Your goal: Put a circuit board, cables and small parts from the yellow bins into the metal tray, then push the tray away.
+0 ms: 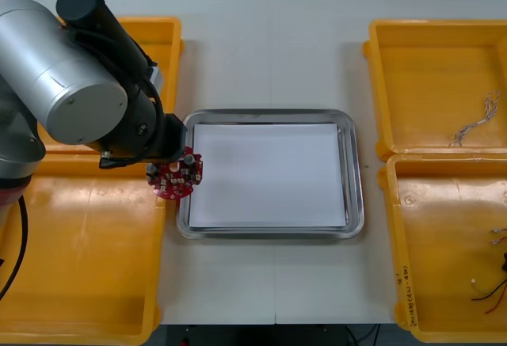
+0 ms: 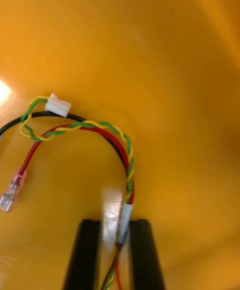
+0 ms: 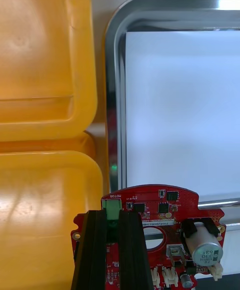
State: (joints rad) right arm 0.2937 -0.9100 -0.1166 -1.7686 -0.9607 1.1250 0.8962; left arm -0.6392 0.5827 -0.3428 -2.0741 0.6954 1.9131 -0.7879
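Left gripper [image 3: 112,216]: pinching one circuit board [image 3: 165,202], tray's [image 1: 356,180] left edge.
Right gripper [image 2: 115,224]: pinching one cable bundle [image 2: 102,129].
Bins [image 1: 444,69]: four.

4 yellow bins [image 1: 95,283] | 1 metal tray [image 1: 269,113] | 1 circuit board [image 1: 176,176] — cables [image 1: 474,124] several

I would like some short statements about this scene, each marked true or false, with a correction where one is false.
1. The left gripper is shut on the board. True.
2. The board lies flat in the middle of the tray. False: the gripper holds it at the tray's left rim.
3. No cable lies in the tray. True.
4. The right gripper is open above the table. False: it is shut on a cable inside a bin.
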